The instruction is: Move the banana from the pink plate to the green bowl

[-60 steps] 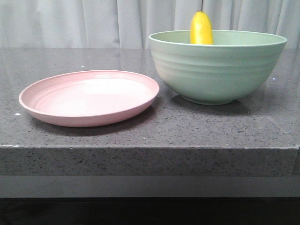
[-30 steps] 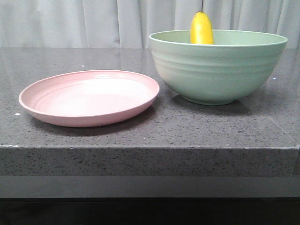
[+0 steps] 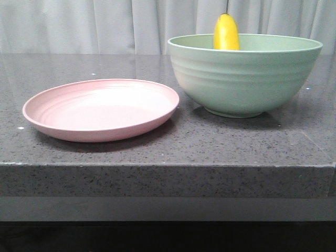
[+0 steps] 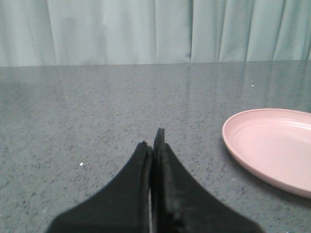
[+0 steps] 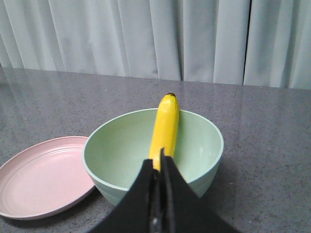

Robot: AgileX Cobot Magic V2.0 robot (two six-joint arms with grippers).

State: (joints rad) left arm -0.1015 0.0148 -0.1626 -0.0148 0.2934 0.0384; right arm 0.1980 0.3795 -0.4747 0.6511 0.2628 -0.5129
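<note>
Because the banana (image 5: 164, 127) already leans inside the green bowl (image 5: 116, 160) just ahead of the right gripper (image 5: 159, 162), both grippers sit pressed together and empty, the pink plate (image 3: 100, 109) bare.

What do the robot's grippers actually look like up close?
Only the fingertips show. The left gripper and the right gripper each have two matte black fingers that widen toward the base and taper to narrow tips. No cables or markings are visible.
</note>
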